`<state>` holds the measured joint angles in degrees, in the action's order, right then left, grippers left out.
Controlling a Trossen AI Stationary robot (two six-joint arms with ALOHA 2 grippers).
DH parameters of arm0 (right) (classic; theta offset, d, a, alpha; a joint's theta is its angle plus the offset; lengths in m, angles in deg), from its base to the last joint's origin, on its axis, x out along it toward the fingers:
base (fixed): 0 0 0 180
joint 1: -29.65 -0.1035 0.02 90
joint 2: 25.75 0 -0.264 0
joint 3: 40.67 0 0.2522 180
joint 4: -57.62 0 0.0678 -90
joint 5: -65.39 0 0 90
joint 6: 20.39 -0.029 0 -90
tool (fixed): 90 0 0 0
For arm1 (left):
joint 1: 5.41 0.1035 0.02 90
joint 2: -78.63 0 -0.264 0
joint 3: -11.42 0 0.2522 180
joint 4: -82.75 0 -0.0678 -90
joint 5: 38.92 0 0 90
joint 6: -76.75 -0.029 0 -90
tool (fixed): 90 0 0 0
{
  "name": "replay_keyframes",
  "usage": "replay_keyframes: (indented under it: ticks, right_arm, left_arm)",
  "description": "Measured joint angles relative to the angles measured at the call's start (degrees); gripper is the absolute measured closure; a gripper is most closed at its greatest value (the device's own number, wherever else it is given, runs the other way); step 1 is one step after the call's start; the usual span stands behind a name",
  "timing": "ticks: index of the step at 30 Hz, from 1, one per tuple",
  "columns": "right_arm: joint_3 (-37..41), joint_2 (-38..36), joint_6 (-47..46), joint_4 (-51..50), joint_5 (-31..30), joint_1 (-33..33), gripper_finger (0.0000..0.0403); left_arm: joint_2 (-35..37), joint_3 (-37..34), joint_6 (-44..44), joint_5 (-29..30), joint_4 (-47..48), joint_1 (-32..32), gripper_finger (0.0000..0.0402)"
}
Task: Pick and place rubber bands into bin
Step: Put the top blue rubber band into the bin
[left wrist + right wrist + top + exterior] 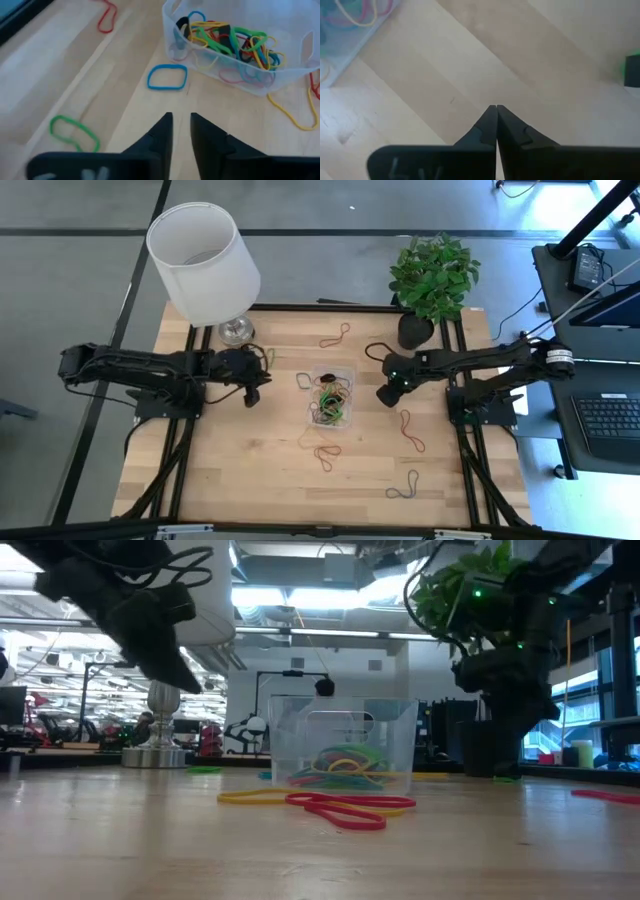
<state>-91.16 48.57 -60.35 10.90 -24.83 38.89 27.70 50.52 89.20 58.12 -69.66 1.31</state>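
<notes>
Bands of coloured rubber (227, 40) fill the small clear plastic bin (331, 394) mid-worktop. We see our left fingers (180, 131) a little apart, empty; a thin blue loop (167, 78) lies just ahead, long side crosswise. Right fingers (496, 125) are together, holding nothing.

The bin (235, 70) was clear plastic, and the rubber bands (235, 42) heaped in it were green, yellow, blue, red and black. On the pale, light-grained wooden table (130, 120) lay a blue band (167, 78), a green band (75, 133) and a red band (106, 17). The lampshade (203, 262) was white, its base (236, 331) silvery, the plant (434, 275) green, and both arms black.
</notes>
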Motion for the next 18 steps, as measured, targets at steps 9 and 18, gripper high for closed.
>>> replay_keyframes:
  ticks: [9, 18]
  right_arm:
    - [5.26, -3.01, 2.98, 7.98, 0.36, 0.22, 0.0396]
    - [5.29, -3.27, 6.16, 8.92, 0.4, 1.27, 0.0396]
  left_arm:
    - [-18.79, 13.02, -12.62, -1.88, 0.02, 3.78, 0.0258]
    - [-39.56, 22.88, -22.07, -3.95, 0.26, 9.42, 0.0216]
